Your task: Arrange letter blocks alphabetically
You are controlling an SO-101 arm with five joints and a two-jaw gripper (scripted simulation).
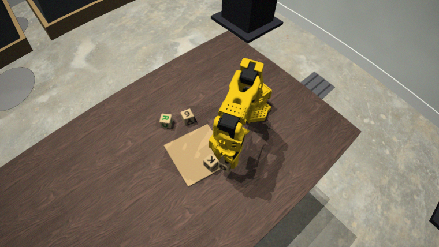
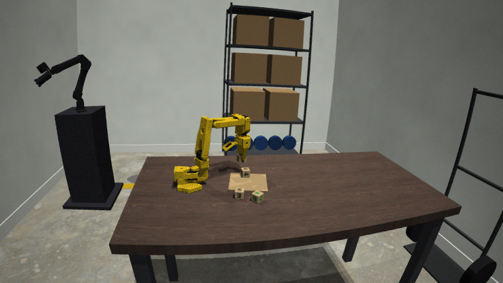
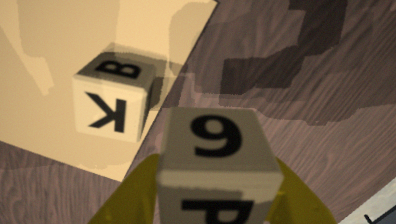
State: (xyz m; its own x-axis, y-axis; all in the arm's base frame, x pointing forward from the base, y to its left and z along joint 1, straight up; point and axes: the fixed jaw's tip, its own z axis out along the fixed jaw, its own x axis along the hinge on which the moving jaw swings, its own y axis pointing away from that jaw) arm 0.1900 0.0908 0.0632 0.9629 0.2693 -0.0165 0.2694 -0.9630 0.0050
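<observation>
My gripper (image 1: 224, 165) (image 2: 241, 159) (image 3: 218, 167) is shut on a wooden block (image 3: 217, 145) with a 9-like mark and a P on the two faces that show in the wrist view. It holds this block above the table, beside the mat's edge. The tan mat (image 1: 182, 153) (image 2: 256, 184) (image 3: 150, 20) lies flat. The K block (image 1: 210, 161) (image 2: 245, 172) (image 3: 111, 115) sits on the mat near one edge, K on top. The green R block (image 1: 166, 120) (image 2: 257, 196) and a block with a 6-or-9 mark on top (image 1: 187, 116) (image 2: 239, 193) stand off the mat.
The wooden table (image 1: 122, 147) (image 2: 334, 196) bears the arm, mat and blocks. The arm's base (image 2: 188, 179) stands near one table end. The K block is close beside the held block. A shelf rack with boxes (image 2: 251, 30) and a black pedestal (image 2: 82, 154) stand beyond the table.
</observation>
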